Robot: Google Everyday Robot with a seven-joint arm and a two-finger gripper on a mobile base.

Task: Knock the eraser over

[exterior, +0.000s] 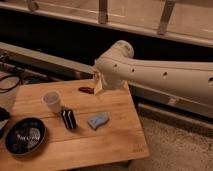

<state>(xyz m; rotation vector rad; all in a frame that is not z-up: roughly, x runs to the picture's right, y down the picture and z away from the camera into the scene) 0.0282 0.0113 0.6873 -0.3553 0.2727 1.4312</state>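
The counter [120, 142] is a pale wooden top, and the cup [52, 100], a small translucent white one, stands upright on its left half. Every place below is told from that cup.

The eraser [68, 119] sits just right of the cup and a little nearer the camera, close to the cup's base; whether the 2 touch cannot be told. It is a short black block with thin white stripes, turned slightly askew. Whether it stands on end or lies flat is not clear.

Further right of the cup, past the eraser, lies a light-blue wavy sponge [98, 120], flat on the wood and apart from the eraser. Right of the cup and further from the camera, near the counter's back edge, lies a small dark red object [86, 90]. Left of the cup and nearer the camera rests a round black dish [25, 136] with something glinting inside. Dark cables [8, 83] lie left of the cup, off the counter's edge.

The white arm [165, 75] reaches in from the right, high above the counter. Its claw [98, 83] hangs right of the cup and further back, just beside the red object, well apart from the eraser. The wrist hides most of it, so I cannot tell whether it is released or clenched.

Between the claw and the eraser the wood is bare; the cup crowds the eraser on 1 side and the sponge lies on the other.
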